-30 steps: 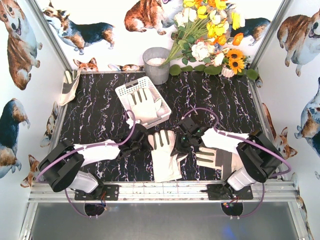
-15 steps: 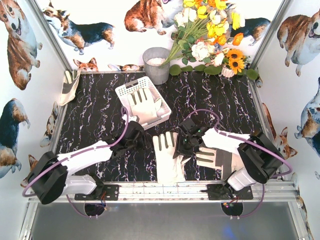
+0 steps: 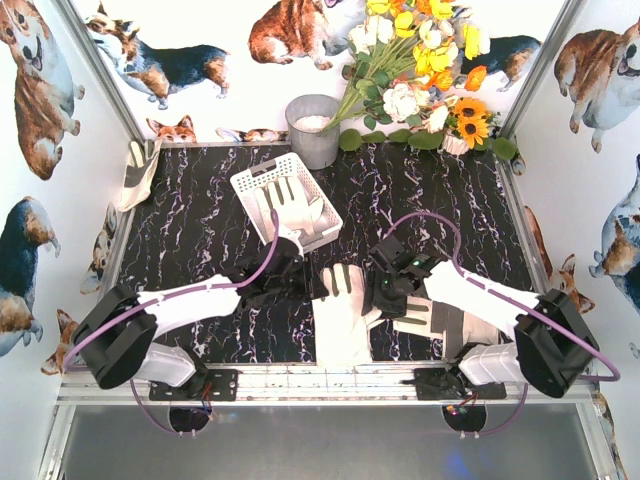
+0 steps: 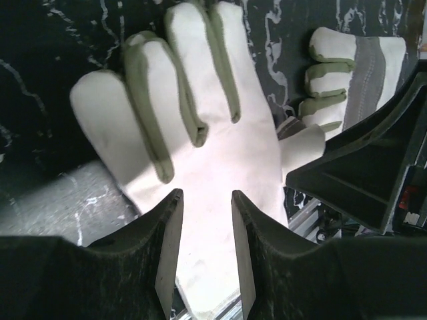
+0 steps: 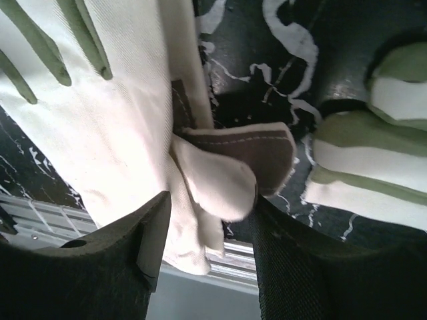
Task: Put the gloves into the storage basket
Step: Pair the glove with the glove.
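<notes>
A cream-white glove (image 3: 340,318) lies flat on the black marble table, fingers pointing away, between my two grippers. My left gripper (image 3: 303,285) is at its left edge; in the left wrist view the gripper (image 4: 205,197) stands open over the glove's palm (image 4: 220,147), gripping nothing. My right gripper (image 3: 385,290) is at the glove's right edge. In the right wrist view it (image 5: 212,203) is open, with the glove's thumb (image 5: 220,183) loose between the jaws. A second glove (image 3: 440,320) lies under the right arm. The storage basket (image 3: 250,185) holds a third glove (image 3: 295,215).
A grey metal bucket (image 3: 313,128) stands behind the basket, with a bunch of flowers (image 3: 420,70) at the back right. Another piece of fabric (image 3: 135,175) hangs at the left wall. The metal rail (image 3: 330,380) runs along the near edge.
Both grippers have gone from shut to open. The left arm has reached further right toward the middle glove, which has shifted slightly to the right.
</notes>
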